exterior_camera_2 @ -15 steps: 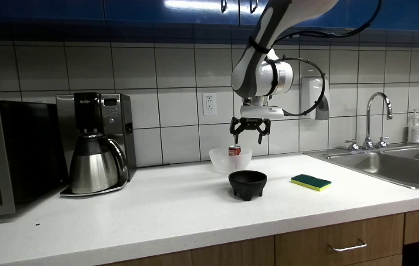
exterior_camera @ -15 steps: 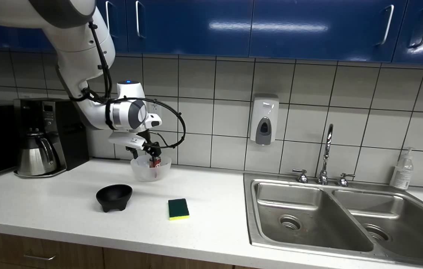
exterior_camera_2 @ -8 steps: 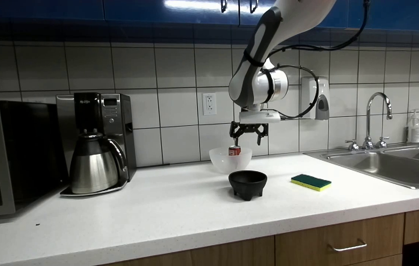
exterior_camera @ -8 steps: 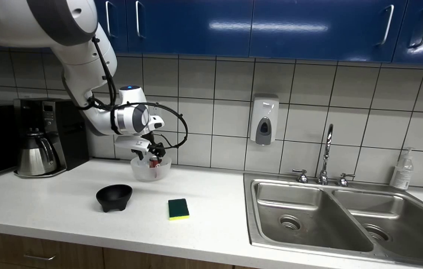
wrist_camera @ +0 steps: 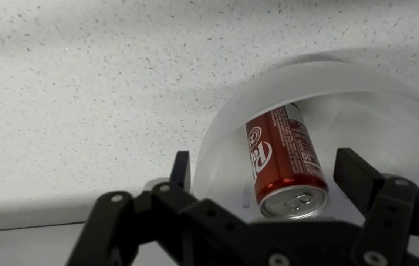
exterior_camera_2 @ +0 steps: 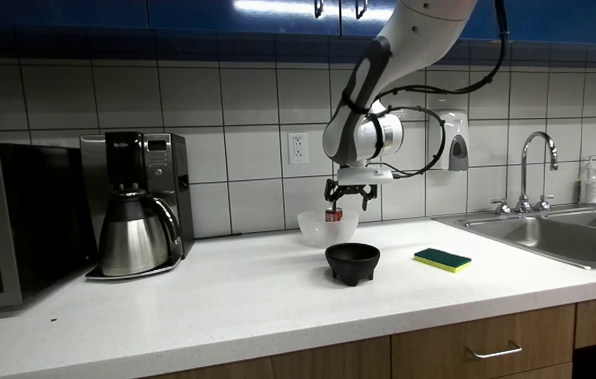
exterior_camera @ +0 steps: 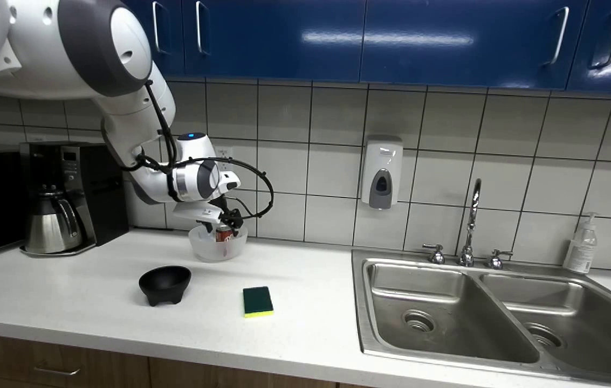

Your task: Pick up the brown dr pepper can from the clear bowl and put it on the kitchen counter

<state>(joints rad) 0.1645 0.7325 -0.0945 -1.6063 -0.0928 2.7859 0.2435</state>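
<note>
The maroon Dr Pepper can (wrist_camera: pixel 283 159) stands inside the clear bowl (wrist_camera: pixel 224 122), its silver lid facing the wrist camera. In both exterior views the can (exterior_camera: pixel 223 235) (exterior_camera_2: pixel 333 215) shows its top at about the bowl's rim; its lower part is blurred by the frosted wall. The bowl (exterior_camera: pixel 211 251) (exterior_camera_2: pixel 321 234) stands on the white kitchen counter (exterior_camera: pixel 305 291) near the tiled wall. My gripper (wrist_camera: pixel 263 162) is open and empty. In the wrist view its fingers stand on either side of the can, with gaps. In both exterior views the gripper (exterior_camera: pixel 221 225) (exterior_camera_2: pixel 350 207) hangs just over the bowl.
A black footed bowl (exterior_camera_2: pixel 352 260) stands in front of the clear bowl. A green and yellow sponge (exterior_camera: pixel 258 301) lies on the counter. A coffee maker (exterior_camera_2: pixel 134 216) and a microwave (exterior_camera_2: pixel 24 221) stand at one side, the double sink (exterior_camera: pixel 472 323) at the other.
The gripper has come down toward the bowl and the can, still open. The can, both bowls and the sponge have not moved.
</note>
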